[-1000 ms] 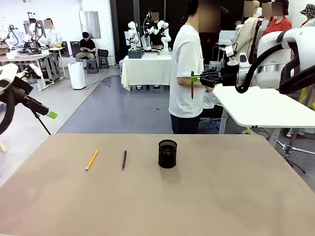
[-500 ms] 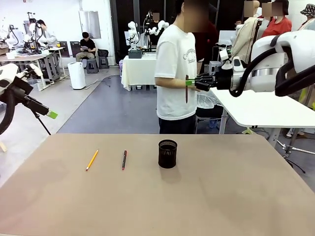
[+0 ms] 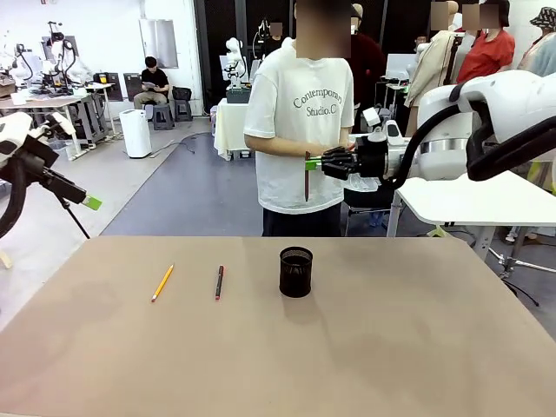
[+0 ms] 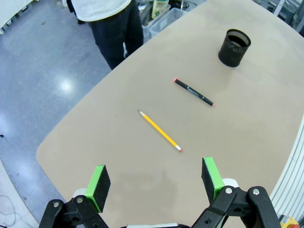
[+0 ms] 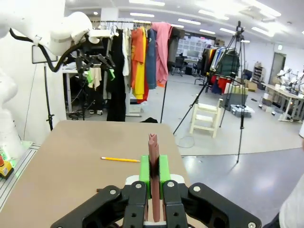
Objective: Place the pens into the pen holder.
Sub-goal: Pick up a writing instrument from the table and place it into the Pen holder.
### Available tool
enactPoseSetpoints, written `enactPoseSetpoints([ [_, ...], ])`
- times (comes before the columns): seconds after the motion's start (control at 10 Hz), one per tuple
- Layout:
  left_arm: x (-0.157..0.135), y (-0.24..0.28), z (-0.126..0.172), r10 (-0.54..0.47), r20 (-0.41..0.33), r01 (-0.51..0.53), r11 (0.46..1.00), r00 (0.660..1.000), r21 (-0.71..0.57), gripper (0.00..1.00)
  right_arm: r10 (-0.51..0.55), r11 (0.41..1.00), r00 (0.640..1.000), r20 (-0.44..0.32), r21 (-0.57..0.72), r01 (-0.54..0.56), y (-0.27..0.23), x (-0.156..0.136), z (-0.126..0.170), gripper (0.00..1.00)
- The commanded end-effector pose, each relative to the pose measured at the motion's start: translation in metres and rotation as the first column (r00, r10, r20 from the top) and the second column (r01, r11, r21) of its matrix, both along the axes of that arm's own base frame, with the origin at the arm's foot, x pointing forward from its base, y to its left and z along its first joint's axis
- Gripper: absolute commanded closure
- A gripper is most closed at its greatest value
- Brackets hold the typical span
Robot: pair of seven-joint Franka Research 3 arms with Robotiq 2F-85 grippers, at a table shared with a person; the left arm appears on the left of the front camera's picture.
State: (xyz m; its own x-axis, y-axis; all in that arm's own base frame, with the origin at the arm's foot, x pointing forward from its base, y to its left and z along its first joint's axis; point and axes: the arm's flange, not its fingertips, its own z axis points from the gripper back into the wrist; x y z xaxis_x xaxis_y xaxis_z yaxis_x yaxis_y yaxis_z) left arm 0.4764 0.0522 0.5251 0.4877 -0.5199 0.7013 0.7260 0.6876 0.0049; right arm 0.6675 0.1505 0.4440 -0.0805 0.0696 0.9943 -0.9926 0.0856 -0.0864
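Right gripper (image 3: 313,162) clamped on reddish-brown pen (image 3: 306,184), axis vertical; pen holder (image 3: 295,272) well below its tip, mouth up.

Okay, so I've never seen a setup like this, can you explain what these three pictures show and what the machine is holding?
These are two white robot arms at a tan table. Each arm ends in a two-finger gripper with green pads. One picture comes from a fixed camera between the arms, facing a person across the table. The other two come from cameras on each wrist, looking along the fingers. On the table lie an orange-yellow pencil and a dark pen with red parts, with a black mesh pen holder standing near them. The left gripper is open and empty. The right gripper is shut on a reddish-brown pen, held up in the air, not yet in the holder.
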Motion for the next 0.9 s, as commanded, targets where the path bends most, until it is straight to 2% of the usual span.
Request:
enactPoseSetpoints([
  [0.0,0.000,0.001,0.000,-0.005,0.004,0.005,1.000,1.000,0.004,0.00,0.041,0.999,0.999,0.016,0.018,-0.041,0.012,-0.014,-0.013,1.00],
  [0.4,0.000,0.001,0.000,-0.005,0.004,0.005,1.000,1.000,0.004,0.00,0.124,0.992,0.990,-0.072,0.020,-0.123,0.038,-0.032,-0.041,1.00],
  [0.7,0.000,0.001,0.000,-0.005,0.004,0.005,1.000,1.000,0.004,0.00,0.134,0.991,0.986,-0.098,0.032,-0.132,0.034,-0.037,-0.041,1.00],
  [0.8,0.000,0.001,0.000,-0.005,0.004,0.005,1.000,1.000,0.004,0.00,0.139,0.990,0.979,-0.149,0.046,-0.134,0.028,-0.034,-0.035,1.00],
])
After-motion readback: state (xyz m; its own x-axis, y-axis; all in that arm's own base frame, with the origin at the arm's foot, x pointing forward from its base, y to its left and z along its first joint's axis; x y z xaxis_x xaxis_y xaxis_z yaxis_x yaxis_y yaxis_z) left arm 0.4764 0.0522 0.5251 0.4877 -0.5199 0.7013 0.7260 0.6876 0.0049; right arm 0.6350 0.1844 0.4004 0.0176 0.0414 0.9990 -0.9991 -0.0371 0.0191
